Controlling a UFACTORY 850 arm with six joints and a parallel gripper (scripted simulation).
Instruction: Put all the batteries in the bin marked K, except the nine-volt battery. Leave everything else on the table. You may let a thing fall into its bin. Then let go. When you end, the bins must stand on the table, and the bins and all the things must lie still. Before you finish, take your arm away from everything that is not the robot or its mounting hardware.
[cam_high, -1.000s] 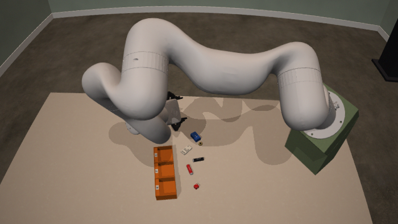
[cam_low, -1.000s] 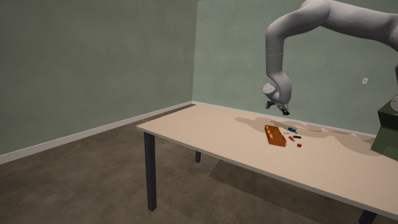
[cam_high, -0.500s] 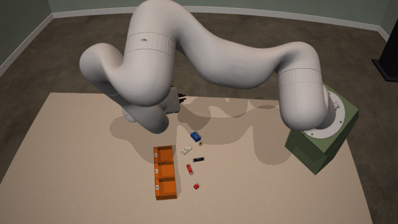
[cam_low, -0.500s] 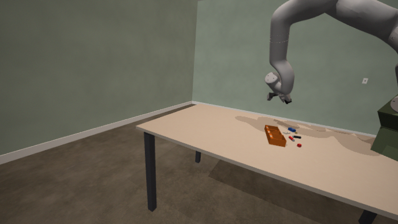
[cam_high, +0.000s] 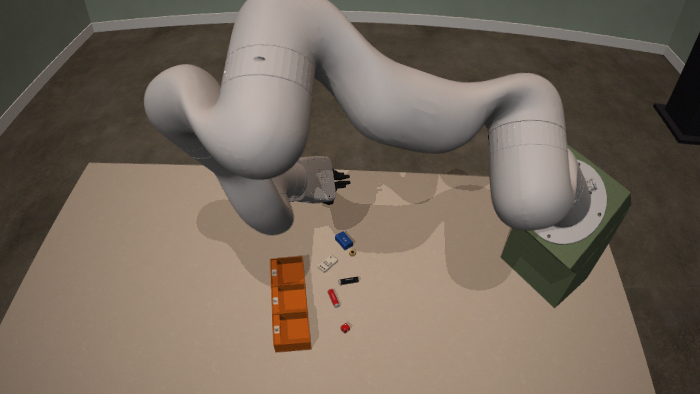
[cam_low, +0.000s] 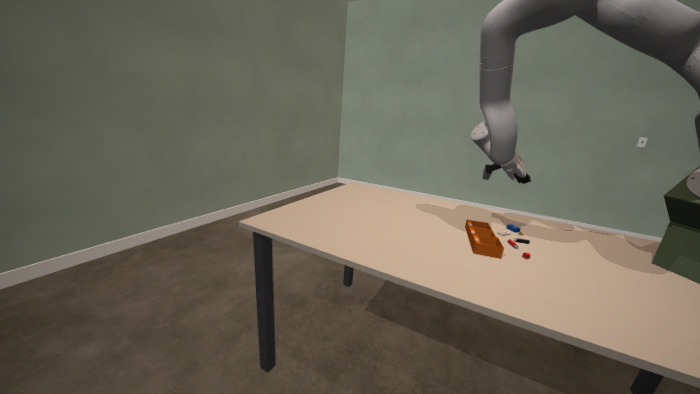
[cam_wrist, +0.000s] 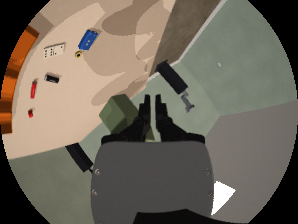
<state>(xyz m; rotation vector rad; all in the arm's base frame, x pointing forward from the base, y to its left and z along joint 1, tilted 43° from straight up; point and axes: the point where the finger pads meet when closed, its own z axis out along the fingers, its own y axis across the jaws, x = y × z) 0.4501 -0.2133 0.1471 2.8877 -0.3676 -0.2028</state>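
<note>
Batteries rest on counter as closed hand hangs high

Black and red cylinders, apparently the batteries, lie loose on the pale counter, outside the orange bins. Seen from above, the bins stand at the cylinders' 9 o'clock; their labels are too small to read, so which is K cannot be told. The bin floors are mostly hidden in the exterior view, and the wrist view cuts the row off.

At 12 o'clock, well above the counter and near its far edge from overhead, the hand is closed on nothing, its fingers a sliver apart. Open air separates it from bins and batteries.

Toward 11 o'clock of the black cylinder lies a white domino-like tile; at 12, a blue block, its identity uncertain. A small red piece sits at 6 o'clock, its shape unclear.
</note>
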